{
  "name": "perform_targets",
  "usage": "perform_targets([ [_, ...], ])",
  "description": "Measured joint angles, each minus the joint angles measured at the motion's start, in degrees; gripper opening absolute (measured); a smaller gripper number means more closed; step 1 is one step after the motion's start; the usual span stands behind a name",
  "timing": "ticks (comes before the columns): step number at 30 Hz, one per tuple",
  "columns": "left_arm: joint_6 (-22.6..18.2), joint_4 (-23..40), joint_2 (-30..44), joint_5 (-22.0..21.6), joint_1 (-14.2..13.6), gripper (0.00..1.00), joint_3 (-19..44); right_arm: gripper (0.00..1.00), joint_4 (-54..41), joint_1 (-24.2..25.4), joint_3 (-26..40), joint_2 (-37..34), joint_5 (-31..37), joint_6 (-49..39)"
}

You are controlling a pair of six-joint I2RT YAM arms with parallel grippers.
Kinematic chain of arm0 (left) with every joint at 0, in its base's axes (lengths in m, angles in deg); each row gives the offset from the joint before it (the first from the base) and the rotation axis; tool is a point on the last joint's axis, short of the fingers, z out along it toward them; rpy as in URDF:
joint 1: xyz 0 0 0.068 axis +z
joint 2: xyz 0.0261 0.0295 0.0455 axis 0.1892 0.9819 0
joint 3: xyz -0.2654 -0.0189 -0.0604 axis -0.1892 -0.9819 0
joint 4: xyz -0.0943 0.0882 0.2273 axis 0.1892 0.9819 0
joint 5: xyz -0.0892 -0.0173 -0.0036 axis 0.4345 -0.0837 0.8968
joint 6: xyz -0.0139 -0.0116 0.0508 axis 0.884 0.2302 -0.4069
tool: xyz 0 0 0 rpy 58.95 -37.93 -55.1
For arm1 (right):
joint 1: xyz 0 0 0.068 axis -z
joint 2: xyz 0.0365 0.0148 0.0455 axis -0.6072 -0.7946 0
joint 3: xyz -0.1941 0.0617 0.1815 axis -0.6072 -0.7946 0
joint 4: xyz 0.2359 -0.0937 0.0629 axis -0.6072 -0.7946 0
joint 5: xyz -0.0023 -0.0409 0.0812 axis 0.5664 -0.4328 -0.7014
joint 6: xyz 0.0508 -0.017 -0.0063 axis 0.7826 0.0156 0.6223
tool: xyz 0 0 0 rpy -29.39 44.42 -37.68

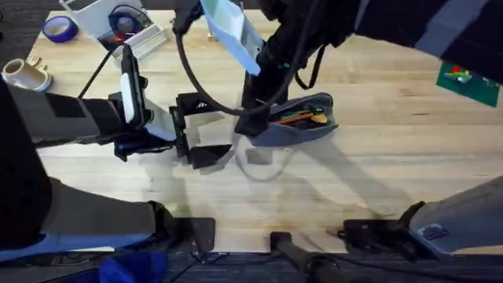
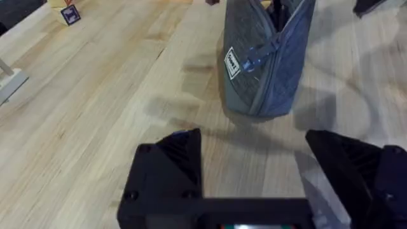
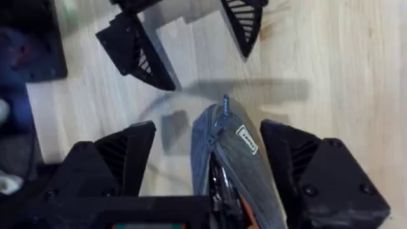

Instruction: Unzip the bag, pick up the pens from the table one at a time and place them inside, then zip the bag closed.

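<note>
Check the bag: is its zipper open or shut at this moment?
Open. The bag gapes along its top in the overhead view, with an orange pen visible inside; the zipper pull sits at one end.

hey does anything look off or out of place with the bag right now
Nothing stands out. The bag lies on the table, unzipped, with an orange pen inside. Both end effectors, left and right, are open.

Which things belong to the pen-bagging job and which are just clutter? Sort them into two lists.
Job:
- bag, unzipped
- orange pen, inside the bag
- table
- left gripper, open, near the bag
- right gripper, open, astride the bag

Clutter:
- blue tape roll
- beige mug
- white tray
- green item
</note>
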Motion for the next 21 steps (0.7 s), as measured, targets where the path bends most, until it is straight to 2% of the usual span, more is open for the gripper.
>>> perform_targets([
  [7, 0.00, 0.00, 0.00, 0.00, 0.00, 0.993, 0.00, 0.998, 0.40, -0.42, 0.00, -1.53, 2.76, 5.79],
  [18, 0.00, 0.00, 0.00, 0.00, 0.00, 0.993, 0.00, 0.997, 0.44, -5.44, 0.02, -4.97, 13.13, 9.89],
  [21, 0.00, -0.01, 0.00, 0.00, 0.00, 0.993, 0.00, 0.997, 0.57, -5.32, 0.02, -5.88, 14.79, 11.48],
])
